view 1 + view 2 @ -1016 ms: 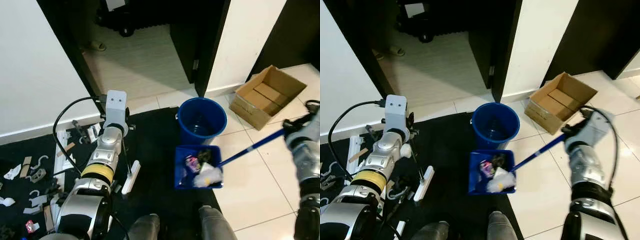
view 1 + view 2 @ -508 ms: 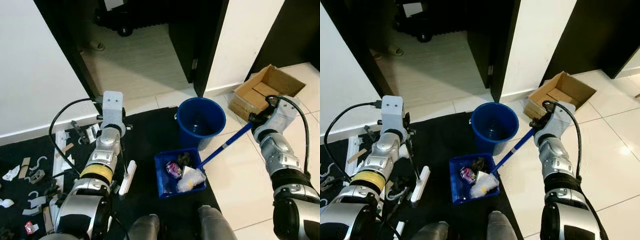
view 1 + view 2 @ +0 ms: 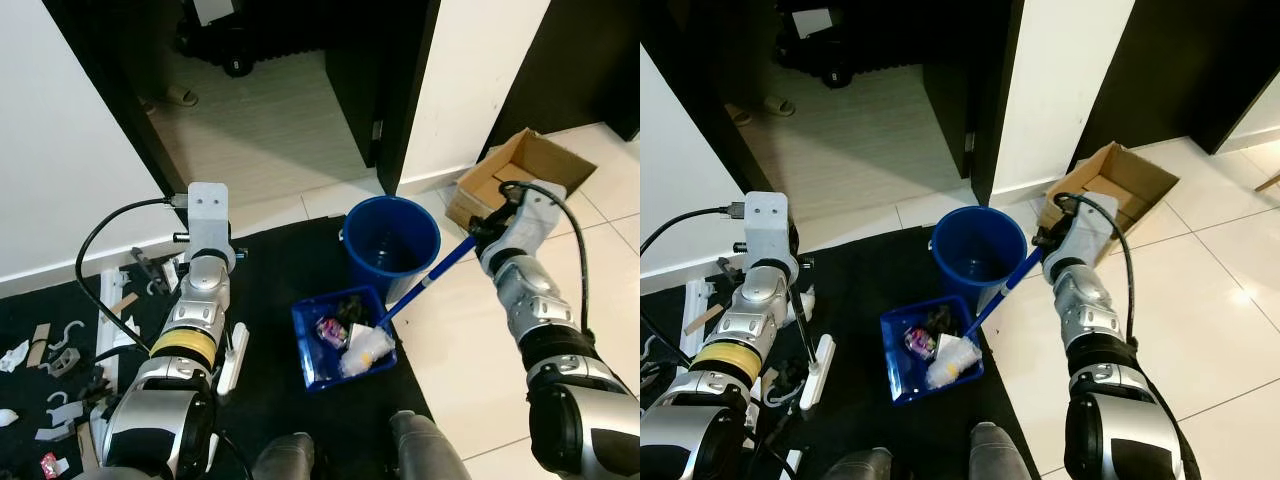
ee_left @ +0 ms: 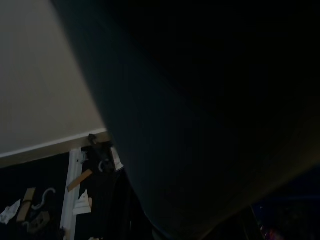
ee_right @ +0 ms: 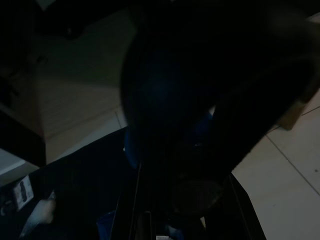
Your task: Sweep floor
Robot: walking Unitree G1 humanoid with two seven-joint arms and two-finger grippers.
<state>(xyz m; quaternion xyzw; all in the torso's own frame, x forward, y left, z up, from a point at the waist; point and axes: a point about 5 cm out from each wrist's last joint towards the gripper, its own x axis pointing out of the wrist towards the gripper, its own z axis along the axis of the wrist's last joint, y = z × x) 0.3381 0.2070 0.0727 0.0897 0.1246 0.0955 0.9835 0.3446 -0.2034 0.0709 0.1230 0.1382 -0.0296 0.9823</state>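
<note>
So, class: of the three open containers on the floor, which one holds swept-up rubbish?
The blue dustpan: it holds wrappers and scraps. The round blue bucket and cardboard box look empty.

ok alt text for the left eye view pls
The robot's right hand holds a blue dustpan of litter by its long handle beside a blue bucket. The left arm holds a broom on the black mat, scraps at far left.

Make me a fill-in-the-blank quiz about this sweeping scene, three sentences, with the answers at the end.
1. The rubbish lies in a square blue plastic dustpan whose long handle is held by the robot's ____ end effector.
2. The round bucket just beyond the dustpan is coloured ____.
3. The open box near the doorway is made of ____.

Answers: right; blue; cardboard
</note>
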